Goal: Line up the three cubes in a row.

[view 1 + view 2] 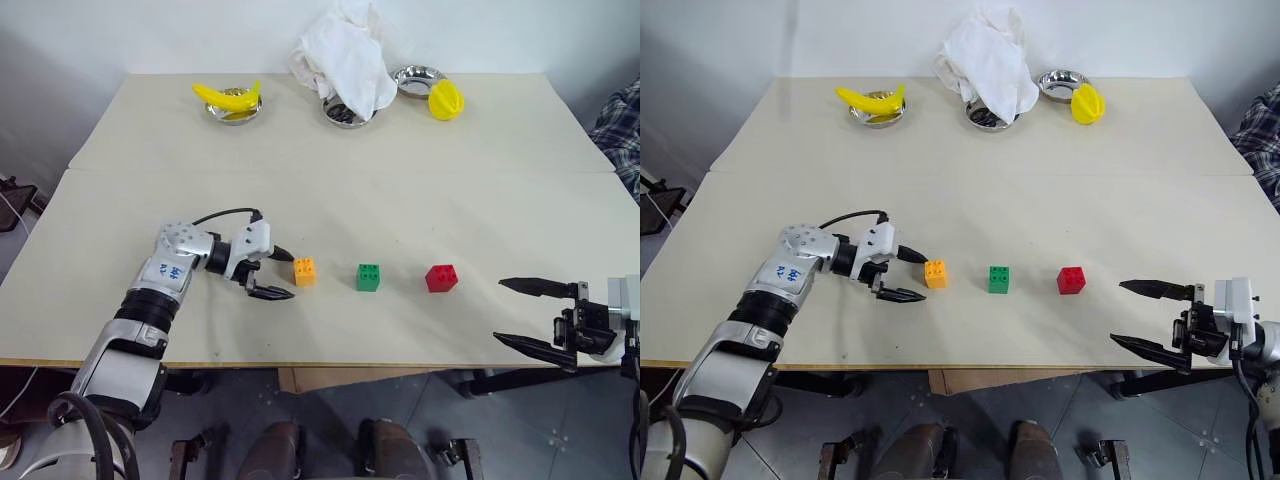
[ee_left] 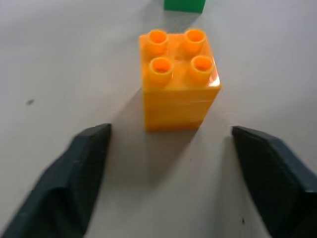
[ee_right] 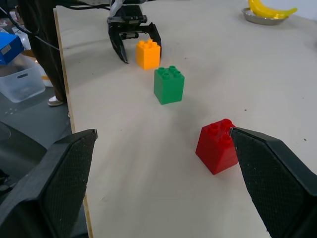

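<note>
Head view: orange cube (image 1: pixel 305 271), green cube (image 1: pixel 368 277) and red cube (image 1: pixel 441 278) stand in a row, spaced apart, near the front edge of the counter (image 1: pixel 400 180). Left claw (image 1: pixel 278 274) sits just left of the orange cube, fingers spread, holding nothing. Right claw (image 1: pixel 530 317) hangs wide open over the front right part of the counter, empty.

Left wrist view: orange cube just ahead of the parted fingers (image 2: pixel 81 168), untouched.

Right wrist view: red cube nearest, green then orange beyond.
</note>
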